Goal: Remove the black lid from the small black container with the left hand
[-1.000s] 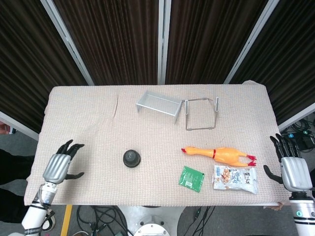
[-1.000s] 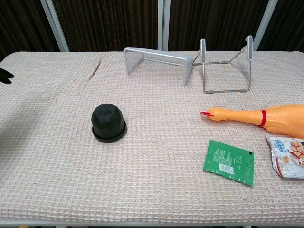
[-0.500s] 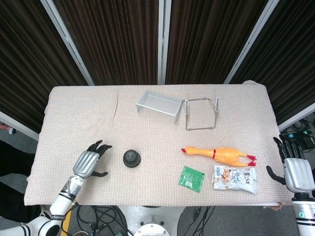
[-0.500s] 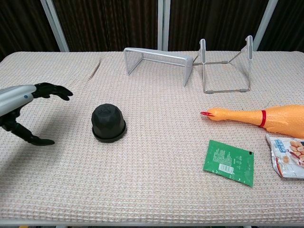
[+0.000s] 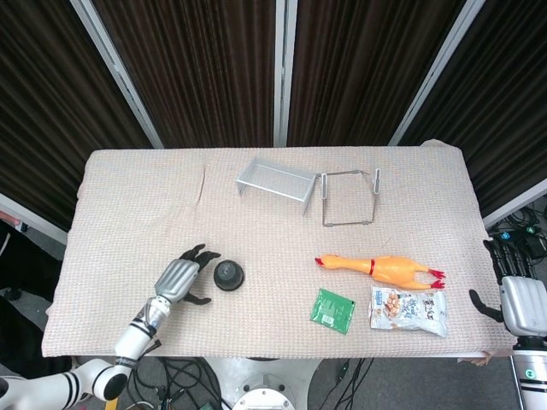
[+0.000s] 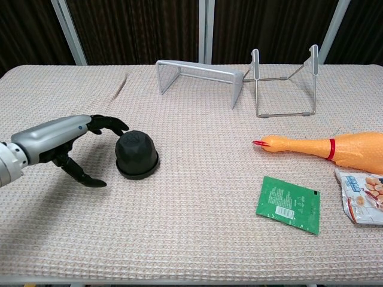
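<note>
- Hovering just beside small black container (image 6: pixel 137 155), left hand (image 6: pixel 66 141) w/ fingers spread, holding nothing.
- Black lid (image 6: pixel 136 145) on container.
- Right hand (image 5: pixel 518 295) at table (image 5: pixel 256 222) edge, fingers apart, empty.

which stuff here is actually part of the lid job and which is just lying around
Part of the job:
- small black container with its black lid on
- left hand, open beside it, not touching

Just lying about:
- rubber chicken
- green packet
- snack bag
- metal shelf
- wire rack
- right hand, at the table edge
</note>
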